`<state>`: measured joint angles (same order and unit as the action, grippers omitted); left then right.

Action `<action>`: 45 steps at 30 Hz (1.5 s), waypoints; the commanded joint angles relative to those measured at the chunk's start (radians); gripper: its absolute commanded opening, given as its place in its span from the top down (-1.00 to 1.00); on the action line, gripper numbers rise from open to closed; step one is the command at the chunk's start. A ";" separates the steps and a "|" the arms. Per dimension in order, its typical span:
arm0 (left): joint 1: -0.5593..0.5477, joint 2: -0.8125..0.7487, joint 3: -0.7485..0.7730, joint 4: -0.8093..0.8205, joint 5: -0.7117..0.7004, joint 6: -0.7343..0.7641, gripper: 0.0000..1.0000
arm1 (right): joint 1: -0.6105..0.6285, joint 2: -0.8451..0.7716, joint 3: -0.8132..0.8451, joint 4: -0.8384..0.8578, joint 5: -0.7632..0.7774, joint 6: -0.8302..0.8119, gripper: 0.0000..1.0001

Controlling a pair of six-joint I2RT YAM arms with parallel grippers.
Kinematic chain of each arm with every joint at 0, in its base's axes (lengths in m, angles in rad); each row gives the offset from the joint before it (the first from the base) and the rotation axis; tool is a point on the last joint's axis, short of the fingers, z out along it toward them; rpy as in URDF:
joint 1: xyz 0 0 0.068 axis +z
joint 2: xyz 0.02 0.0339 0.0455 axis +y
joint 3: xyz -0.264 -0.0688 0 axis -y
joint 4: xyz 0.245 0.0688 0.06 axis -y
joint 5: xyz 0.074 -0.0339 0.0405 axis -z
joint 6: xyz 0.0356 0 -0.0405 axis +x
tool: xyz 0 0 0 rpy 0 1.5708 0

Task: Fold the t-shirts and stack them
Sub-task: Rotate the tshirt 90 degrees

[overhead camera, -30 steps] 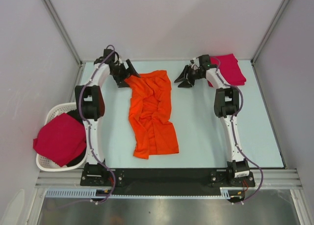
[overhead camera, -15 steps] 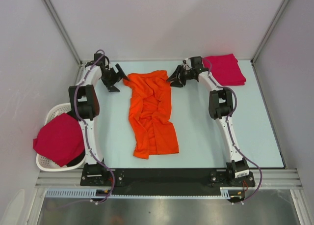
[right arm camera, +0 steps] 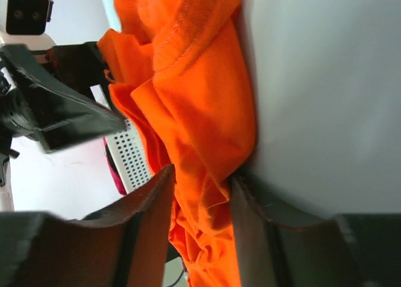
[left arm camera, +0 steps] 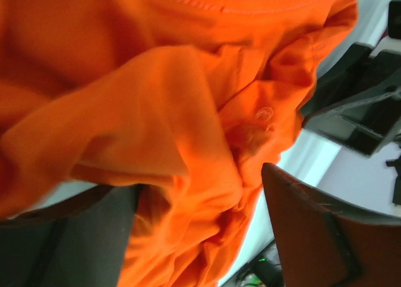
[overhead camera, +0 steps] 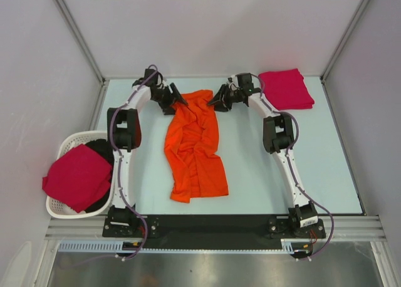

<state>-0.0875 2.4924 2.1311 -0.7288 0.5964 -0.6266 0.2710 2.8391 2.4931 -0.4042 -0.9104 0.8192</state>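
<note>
Gripper states first. Left gripper (overhead camera: 178,100) sits at the far left corner of the orange t-shirt (overhead camera: 194,143). From its wrist camera the jaws stand wide. A bunch of orange cloth lies between the fingers (left arm camera: 313,237) but is not pinched, so I log it as open. Right gripper (overhead camera: 217,103) is at the shirt's far right corner. Its wrist camera shows the two fingers (right arm camera: 147,230) drawn in on a fold of orange cloth that fills the gap and touches both, so I log it as still closing on the shirt.

Nearest me, just beside the left edge of the table (overhead camera: 263,174), stands the white slatted basket (overhead camera: 61,146). A crimson t-shirt (overhead camera: 76,177) is draped loosely over its near rim. Something dark (overhead camera: 100,150) lies under it; I cannot tell what.

Mid-table, the orange t-shirt runs lengthwise between the two arms. It is crumpled and creased, with its near end spread widest towards the arm bases. It is well apart from the basket.

Far end: both grippers face each other across the shirt's narrow top edge, one at each corner.

Far right corner: a folded crimson t-shirt (overhead camera: 287,89) lies flat on the table. It is apart from the orange one and just behind the right arm.
</note>
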 commanded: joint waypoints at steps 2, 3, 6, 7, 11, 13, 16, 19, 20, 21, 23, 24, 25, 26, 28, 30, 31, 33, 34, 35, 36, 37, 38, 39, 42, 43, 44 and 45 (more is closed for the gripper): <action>-0.020 0.111 0.067 0.028 0.039 -0.074 0.67 | 0.020 0.048 0.012 -0.016 0.050 -0.011 0.65; -0.020 0.124 0.094 0.026 0.042 -0.081 1.00 | 0.022 0.048 0.012 -0.024 0.051 -0.014 0.89; -0.020 0.134 0.148 0.026 0.040 -0.087 1.00 | 0.020 0.025 0.006 -0.045 0.108 -0.044 1.00; -0.018 0.134 0.157 0.029 0.034 -0.087 0.99 | 0.019 0.002 -0.005 -0.047 0.123 -0.066 1.00; -0.011 0.099 0.167 0.077 0.019 -0.088 1.00 | 0.014 -0.084 -0.048 -0.018 0.205 -0.115 1.00; -0.008 0.086 0.164 0.124 0.020 -0.094 1.00 | 0.010 -0.116 -0.063 0.005 0.248 -0.130 1.00; -0.004 0.065 0.168 0.187 0.028 -0.107 0.99 | 0.004 -0.153 -0.053 0.059 0.275 -0.123 1.00; -0.004 0.046 0.167 0.261 0.042 -0.125 1.00 | -0.006 -0.173 -0.048 0.119 0.285 -0.097 1.00; -0.004 0.037 0.168 0.278 0.052 -0.131 1.00 | -0.007 -0.179 -0.049 0.148 0.286 -0.089 1.00; -0.004 0.031 0.171 0.296 0.043 -0.139 1.00 | -0.007 -0.184 -0.048 0.159 0.289 -0.086 1.00; -0.001 0.034 0.176 0.316 0.048 -0.159 1.00 | -0.007 -0.187 -0.056 0.189 0.294 -0.084 1.00; -0.001 0.042 0.184 0.322 0.048 -0.179 1.00 | -0.007 -0.182 -0.053 0.194 0.297 -0.084 1.00; -0.003 0.066 0.193 0.331 0.057 -0.194 1.00 | -0.006 -0.178 -0.053 0.197 0.303 -0.084 1.00; -0.003 0.083 0.202 0.339 0.083 -0.226 1.00 | -0.006 -0.173 -0.051 0.200 0.312 -0.081 1.00; -0.004 0.130 0.220 0.339 0.100 -0.254 1.00 | -0.004 -0.149 -0.045 0.185 0.340 -0.081 1.00; -0.003 0.158 0.231 0.342 0.124 -0.280 0.18 | -0.004 -0.112 -0.033 0.171 0.357 -0.080 0.73; -0.003 0.170 0.233 0.339 0.125 -0.280 -0.19 | -0.004 -0.098 -0.027 0.142 0.367 -0.081 0.43; -0.001 0.169 0.227 0.332 0.128 -0.271 -0.99 | -0.004 -0.072 -0.011 0.102 0.375 -0.109 -0.25; 0.003 0.155 0.214 0.330 0.132 -0.263 -0.99 | -0.004 -0.072 -0.017 0.081 0.357 -0.115 -0.32; 0.005 0.145 0.205 0.328 0.134 -0.246 -0.99 | -0.006 -0.075 -0.025 0.070 0.348 -0.123 -0.43; 0.009 0.129 0.193 0.330 0.129 -0.236 -0.99 | -0.007 -0.086 -0.049 0.056 0.343 -0.143 -0.52; 0.012 0.088 0.162 0.330 0.123 -0.220 -0.99 | -0.007 -0.122 -0.072 0.038 0.341 -0.158 -0.61; 0.017 0.062 0.144 0.322 0.115 -0.191 -0.99 | -0.007 -0.156 -0.104 0.036 0.344 -0.175 -0.68; 0.019 0.028 0.116 0.319 0.112 -0.174 -0.99 | -0.009 -0.188 -0.137 0.034 0.347 -0.190 -0.69; 0.022 -0.154 -0.046 0.303 0.074 -0.085 -0.99 | -0.021 -0.335 -0.270 -0.004 0.354 -0.251 -0.71; 0.023 -0.256 -0.128 0.274 -0.008 -0.053 -0.99 | -0.024 -0.380 -0.342 -0.025 0.346 -0.287 -0.71; 0.025 -0.307 -0.175 0.212 -0.045 0.006 -0.99 | -0.029 -0.459 -0.382 -0.042 0.358 -0.310 -0.72; 0.028 -0.420 -0.236 0.212 -0.079 0.027 -0.99 | -0.038 -0.509 -0.426 -0.089 0.378 -0.327 -0.72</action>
<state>-0.0731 2.4599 2.0388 -0.4515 0.6437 -0.7700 0.2554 2.5717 2.2013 -0.3569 -0.5690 0.6182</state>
